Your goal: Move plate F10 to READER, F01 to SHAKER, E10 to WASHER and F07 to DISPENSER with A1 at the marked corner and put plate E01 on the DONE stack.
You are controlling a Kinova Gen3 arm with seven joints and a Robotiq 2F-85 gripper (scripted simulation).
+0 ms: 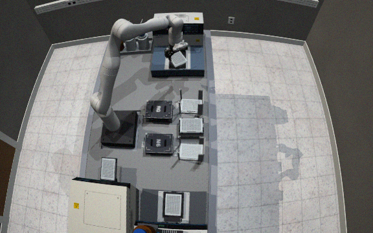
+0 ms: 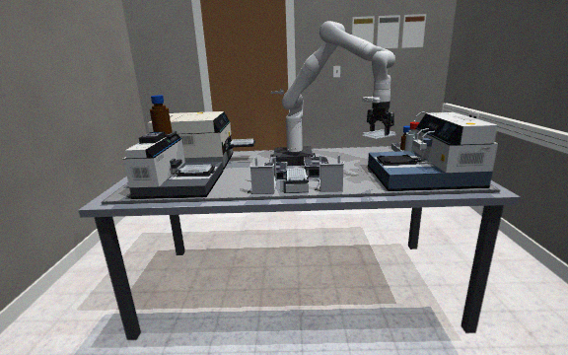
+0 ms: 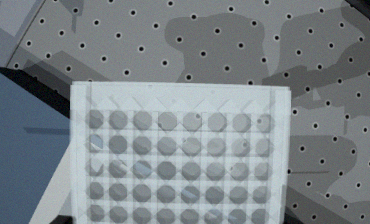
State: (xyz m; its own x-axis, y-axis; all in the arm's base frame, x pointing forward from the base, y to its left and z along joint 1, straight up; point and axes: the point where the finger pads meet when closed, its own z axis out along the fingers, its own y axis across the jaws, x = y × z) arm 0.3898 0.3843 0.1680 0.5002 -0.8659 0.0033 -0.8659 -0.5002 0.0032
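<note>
My gripper [image 1: 173,52] hangs over the blue-based instrument [image 1: 177,66] at the far end of the deck, and it is shut on a white well plate [image 1: 178,59]. It holds the plate by its long sides, well above the instrument's dark nest [image 2: 397,159]. The plate is turned at an angle to the nest. In the side view the gripper [image 2: 381,125] carries the plate [image 2: 375,134] in the air, left of the instrument housing. In the wrist view the plate [image 3: 180,155] fills the lower middle, and I cannot read its label. The blue base [image 3: 21,150] lies at the left.
Two stack racks [image 1: 190,105] [image 1: 190,151] flank a plate on the middle station [image 1: 191,125]. Nests RG [image 1: 158,110] and N6 [image 1: 158,143] carry no plate. Plates sit on the tray [image 1: 108,168] by the beige instrument and on the near instrument [image 1: 173,204]. Bottles [image 1: 138,42] stand beside the blue instrument.
</note>
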